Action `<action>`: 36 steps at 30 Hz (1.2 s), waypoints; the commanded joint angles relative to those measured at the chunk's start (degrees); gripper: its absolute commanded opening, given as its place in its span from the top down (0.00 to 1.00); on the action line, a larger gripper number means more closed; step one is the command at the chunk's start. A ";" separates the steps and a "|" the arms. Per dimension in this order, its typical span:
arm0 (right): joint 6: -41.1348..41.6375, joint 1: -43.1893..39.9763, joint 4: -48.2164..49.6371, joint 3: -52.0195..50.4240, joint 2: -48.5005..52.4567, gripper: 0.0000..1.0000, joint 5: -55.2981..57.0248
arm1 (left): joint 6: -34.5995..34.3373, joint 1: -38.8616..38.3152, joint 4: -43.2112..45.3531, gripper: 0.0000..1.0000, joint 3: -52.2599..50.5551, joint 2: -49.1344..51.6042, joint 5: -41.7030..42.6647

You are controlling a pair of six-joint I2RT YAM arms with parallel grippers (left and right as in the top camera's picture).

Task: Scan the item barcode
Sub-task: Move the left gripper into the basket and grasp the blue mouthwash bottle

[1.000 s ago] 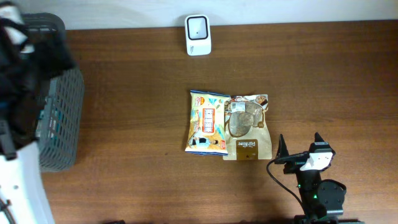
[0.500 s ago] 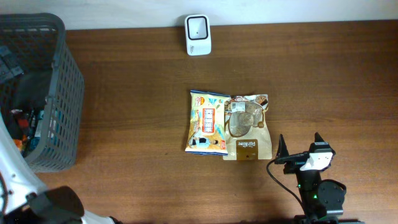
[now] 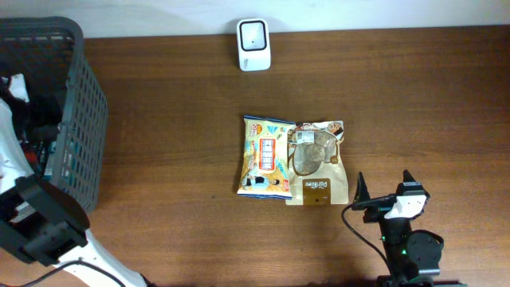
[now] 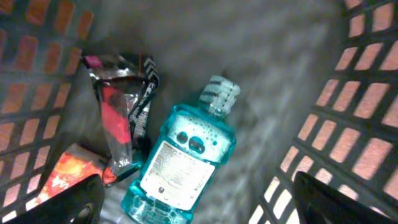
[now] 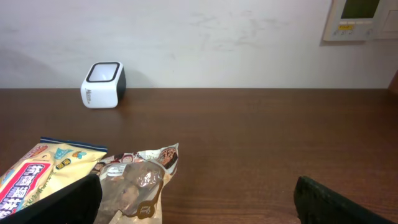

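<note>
Inside the grey basket (image 4: pixel 367 93) lies a teal mouthwash bottle (image 4: pixel 186 158), label up and cap pointing away. My left gripper (image 4: pixel 199 211) hangs open well above the bottle, one dark finger on each side, and nothing is held. In the overhead view the left arm (image 3: pixel 16 159) reaches down into the basket (image 3: pixel 80 119), which hides the gripper. The white barcode scanner (image 3: pixel 253 44) stands at the table's far edge, also visible as the scanner (image 5: pixel 102 76). My right gripper (image 3: pixel 384 179) rests open near the front right, empty.
A red and black packet (image 4: pixel 121 112) and an orange packet (image 4: pixel 59 180) lie left of the bottle in the basket. Two snack bags, a yellow one (image 3: pixel 265 155) and a brown one (image 3: pixel 319 163), lie mid-table, just ahead and left of the right gripper.
The left arm has swung from over the basket's rim down into the basket. The right arm and the snack bags have not moved.
</note>
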 commanded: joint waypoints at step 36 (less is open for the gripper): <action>-0.37 0.31 -0.07 -0.50 -0.37 0.02 0.48 | 13.62 4.44 15.39 0.24 -25.33 2.86 1.81</action>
